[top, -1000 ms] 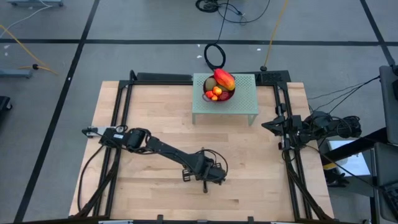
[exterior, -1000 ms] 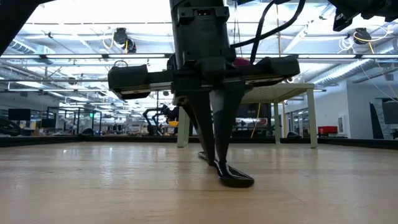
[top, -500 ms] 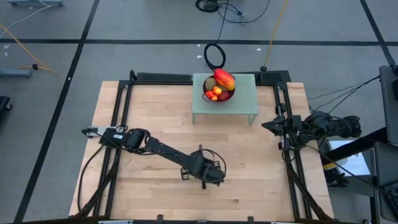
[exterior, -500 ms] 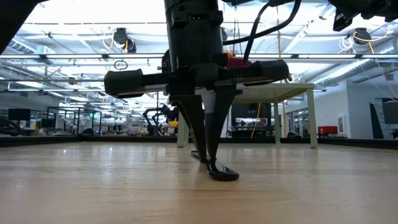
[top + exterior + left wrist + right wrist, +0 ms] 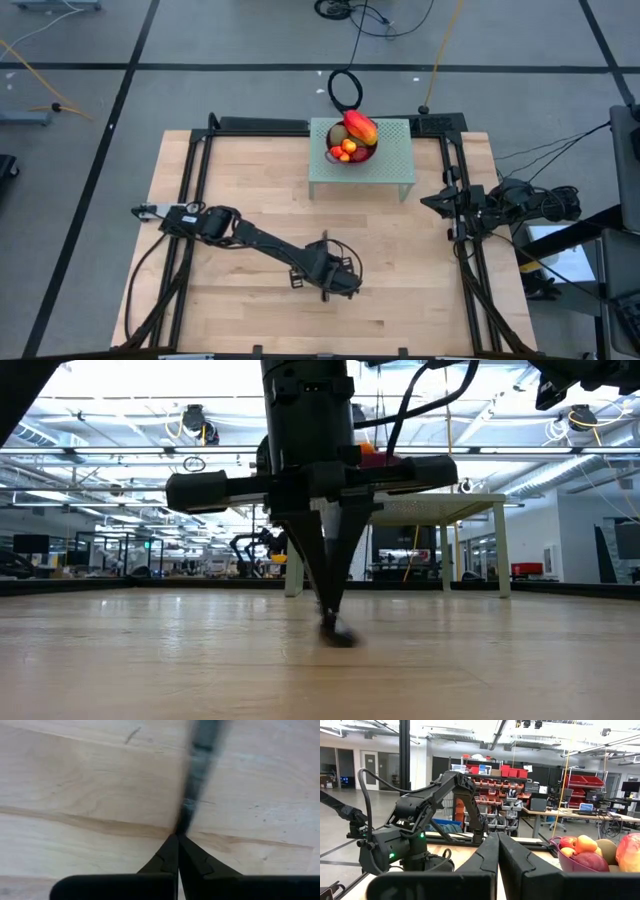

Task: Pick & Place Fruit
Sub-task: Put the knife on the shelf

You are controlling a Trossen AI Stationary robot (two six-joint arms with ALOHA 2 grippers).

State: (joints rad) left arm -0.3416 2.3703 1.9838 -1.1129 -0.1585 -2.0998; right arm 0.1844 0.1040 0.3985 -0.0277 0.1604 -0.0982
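1. Since a second ago the left gripper [image 5: 328, 293] has risen a little, and in the low view the dark object that lay broadside under it now shows only as a small end-on shape.
2. High view: the left arm reaches across the wooden table [image 5: 250, 190] to its near middle. The right gripper [image 5: 430, 200] waits folded at the table's right edge. The fruit sits in a purple bowl [image 5: 352, 152] on a pale green perforated stand [image 5: 390, 165] at the far side: a mango [image 5: 361, 126] on top, small orange pieces [image 5: 347, 148] and a kiwi [image 5: 338, 135] beneath.
3. Low view: the left gripper points straight down, fingers pinched together at the tip on the dark object [image 5: 337, 633].
4. Left wrist view: closed fingers [image 5: 167, 860] meet on a thin dark blade-like object, blurred, held just above the wood.
5. Right wrist view: the right fingers [image 5: 512, 860] are pressed together, holding nothing; the fruit bowl sits beside them.
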